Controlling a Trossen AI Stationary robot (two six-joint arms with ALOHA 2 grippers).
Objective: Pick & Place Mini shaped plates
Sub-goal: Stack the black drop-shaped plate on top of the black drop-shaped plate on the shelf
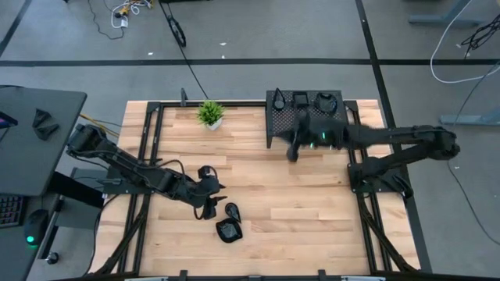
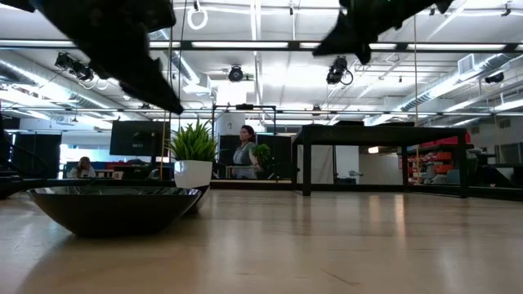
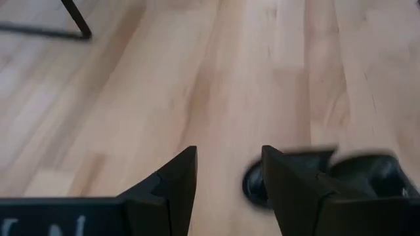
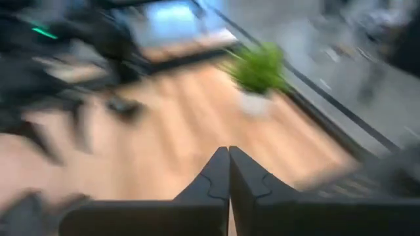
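Observation:
Two mini shaped plates, glossy black, lie on the wooden table [image 1: 312, 211]: one [image 1: 232, 209] and another [image 1: 229, 231] near the front. My left gripper [image 1: 211, 195] hangs open just left of them, nothing between its fingers [image 3: 226, 154]; the plates [image 3: 367, 174] show beyond one finger. More black plates [image 1: 299, 99] rest on top of the black perforated rack [image 1: 281, 129] at the far right. My right gripper [image 1: 295, 151], blurred, hangs in front of the rack, shut and empty [image 4: 229, 152]. In the low view a black plate [image 2: 114, 208] sits close on the table.
A small green potted plant [image 1: 209, 115] stands at the table's far edge, left of the rack. Black frame rails [image 1: 148, 148] run along the table's left and right sides. Bare wood lies between the two grippers. People show in the room behind [image 2: 243, 151].

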